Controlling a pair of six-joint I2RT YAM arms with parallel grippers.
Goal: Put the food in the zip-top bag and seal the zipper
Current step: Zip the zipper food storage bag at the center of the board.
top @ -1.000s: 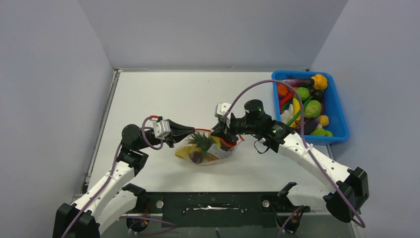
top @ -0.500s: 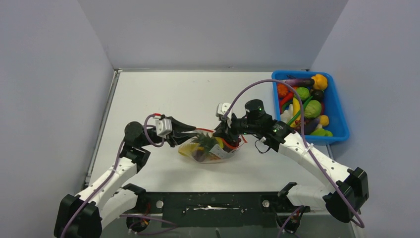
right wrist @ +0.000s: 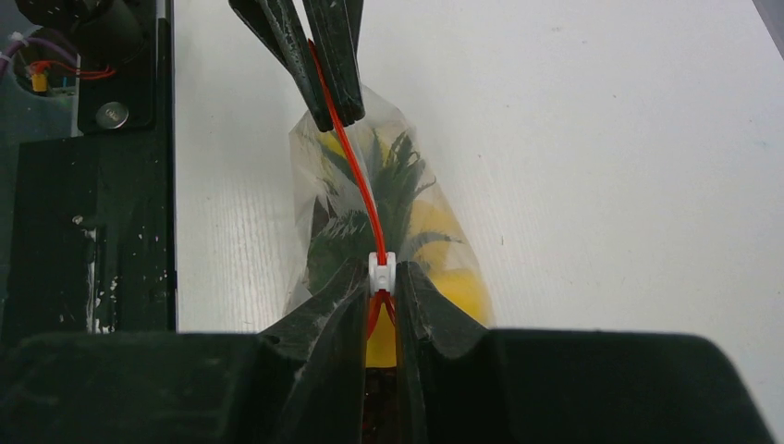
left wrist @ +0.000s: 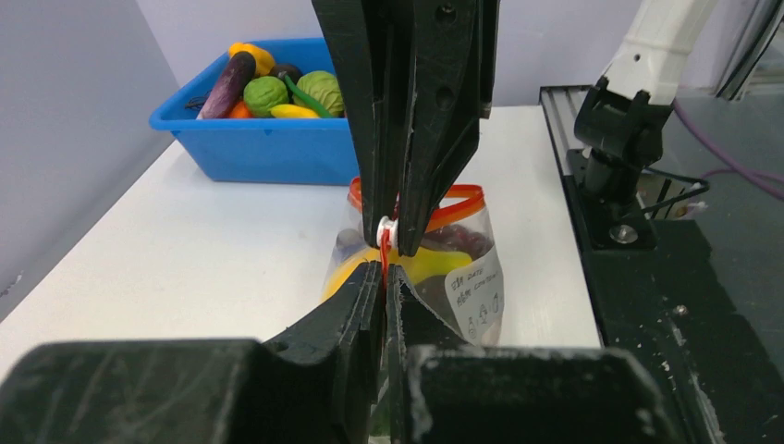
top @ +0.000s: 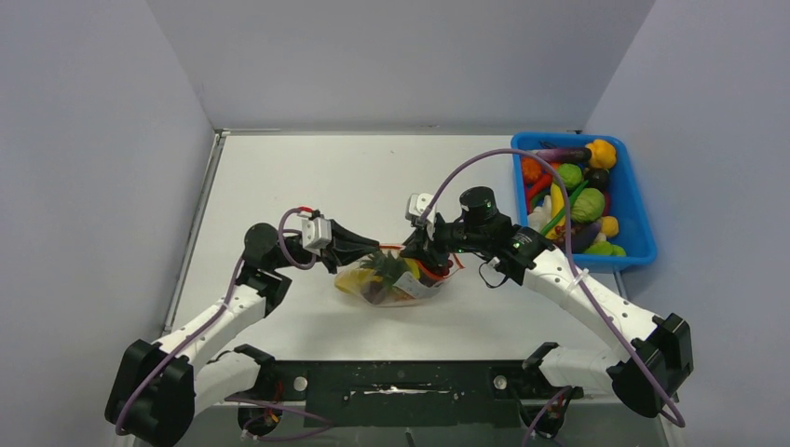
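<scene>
Toward the near edge of the table (top: 279,177), just ahead of the black base rail, the zip-top bag (top: 402,287) lies between the two arms with the food (right wrist: 393,190) inside it: a green pineapple crown and yellow pieces show through the plastic. The left gripper (left wrist: 383,276) is pinched tight on the zipper (right wrist: 356,176), and the right gripper (left wrist: 393,240) is clamped on the white slider (right wrist: 381,270). Between them the red strip runs as one thin, taut line. Bare tabletop stretches behind the bag and off to the left as far as the walls, while the blue bin (top: 643,233) of spare toys sits well apart along the right edge. From overhead both sets of fingers cover the bag's mouth. In the left wrist view the strip beyond the slider bows into a loop, though the right fingers hide part of it. Each wrist camera's own fingers cut off the bag's lower part, and the darker pieces inside are hard to make out.
</scene>
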